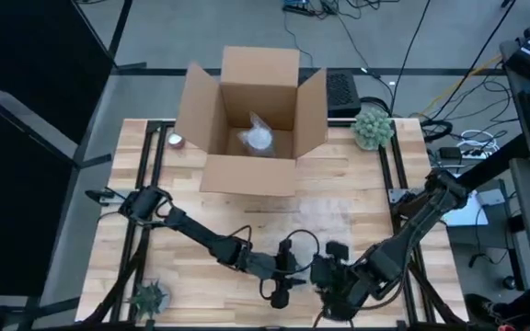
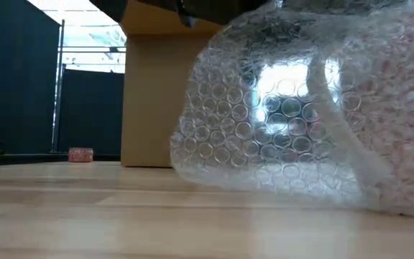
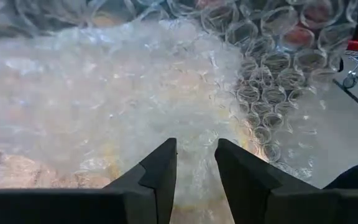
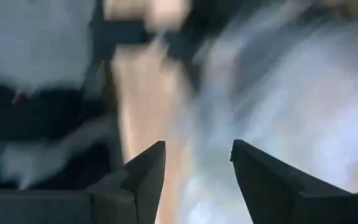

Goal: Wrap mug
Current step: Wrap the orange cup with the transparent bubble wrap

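A clear bubble wrap sheet [image 2: 293, 115] stands bunched and raised on the wooden table [image 1: 210, 221], filling the low view; in the high view it shows faintly [image 1: 325, 213]. My left gripper [image 3: 196, 171] is near the table's near edge [image 1: 282, 291], partly open over the wrap. My right gripper [image 4: 197, 171] is close beside it [image 1: 331, 276], open, with nothing plainly between its fingers. The mug does not show plainly. A wrapped white bundle [image 1: 258, 138] lies inside the open cardboard box [image 1: 251, 115]. My left gripper's two fingers stand apart, with no bubble wrap plainly pinched between them; which edge of it is at the fingers, or how many layers, cannot be told. The wrap spreads away ahead of the fingers, crumpled and slack.
The cardboard box stands open at the table's far middle [image 2: 157, 101]. A small red roll [image 2: 81, 154] lies left of the box. A green plant [image 1: 373, 127] sits at the far right, another [image 1: 148, 296] at the near left corner.
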Controlling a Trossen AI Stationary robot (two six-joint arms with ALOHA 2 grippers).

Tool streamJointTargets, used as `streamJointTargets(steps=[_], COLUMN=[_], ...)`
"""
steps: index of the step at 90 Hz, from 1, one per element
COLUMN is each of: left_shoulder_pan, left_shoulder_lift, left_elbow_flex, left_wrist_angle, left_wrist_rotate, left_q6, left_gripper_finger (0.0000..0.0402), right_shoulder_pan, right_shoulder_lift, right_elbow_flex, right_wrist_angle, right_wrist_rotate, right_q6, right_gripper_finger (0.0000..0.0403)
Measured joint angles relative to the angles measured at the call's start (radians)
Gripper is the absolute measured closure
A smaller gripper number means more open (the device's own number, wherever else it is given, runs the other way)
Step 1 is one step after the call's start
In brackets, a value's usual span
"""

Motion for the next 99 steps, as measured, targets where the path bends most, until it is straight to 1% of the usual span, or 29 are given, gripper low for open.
streamJointTargets(steps=[4, 8, 20, 31, 38, 44, 59, 69, 82, 93, 99], left_shoulder_pan=[0.000, 0.000, 0.000, 0.000, 0.000, 0.000, -0.002, -0.005, -0.004, 0.002, 0.011], left_shoulder_lift=[0.000, 0.000, 0.001, 0.001, 0.002, 0.002, -0.005, -0.018, -0.034, -0.037, -0.022], left_elbow_flex=[0.000, 0.000, -0.001, -0.001, -0.001, -0.001, -0.002, -0.004, -0.006, -0.006, -0.004], left_wrist_angle=[0.000, 0.000, 0.000, 0.000, 0.000, 0.000, -0.003, -0.013, -0.012, -0.010, -0.003], left_wrist_rotate=[0.000, -0.001, 0.000, 0.000, 0.002, 0.004, 0.006, 0.006, 0.002, -0.044, -0.048], left_q6=[0.000, 0.000, -0.002, -0.001, -0.001, 0.000, 0.001, 0.000, -0.001, 0.008, -0.002], left_gripper_finger=[0.0295, 0.0295, 0.0295, 0.0295, 0.0295, 0.0295, 0.0295, 0.0295, 0.0295, 0.0295, 0.0295], right_shoulder_pan=[-0.009, -0.019, -0.040, -0.034, -0.019, -0.003, 0.012, 0.010, 0.006, -0.005, -0.009], right_shoulder_lift=[0.001, 0.008, 0.051, 0.099, 0.131, 0.158, 0.235, 0.268, 0.276, 0.274, 0.274], right_elbow_flex=[0.000, 0.000, 0.000, 0.000, 0.000, 0.000, 0.000, 0.002, 0.001, 0.000, 0.000], right_wrist_angle=[-0.002, -0.008, -0.029, -0.101, -0.145, -0.147, -0.135, -0.121, -0.087, -0.076, -0.074], right_wrist_rotate=[0.057, 0.083, 0.089, 0.045, 0.038, 0.034, -0.037, -0.051, -0.056, -0.066, -0.071], right_q6=[-0.012, -0.019, -0.012, 0.046, 0.102, 0.123, 0.130, 0.122, 0.097, 0.088, 0.076], right_gripper_finger=[0.0232, 0.0232, 0.0232, 0.0232, 0.0232, 0.0232, 0.0232, 0.0232, 0.0232, 0.0232, 0.0232])
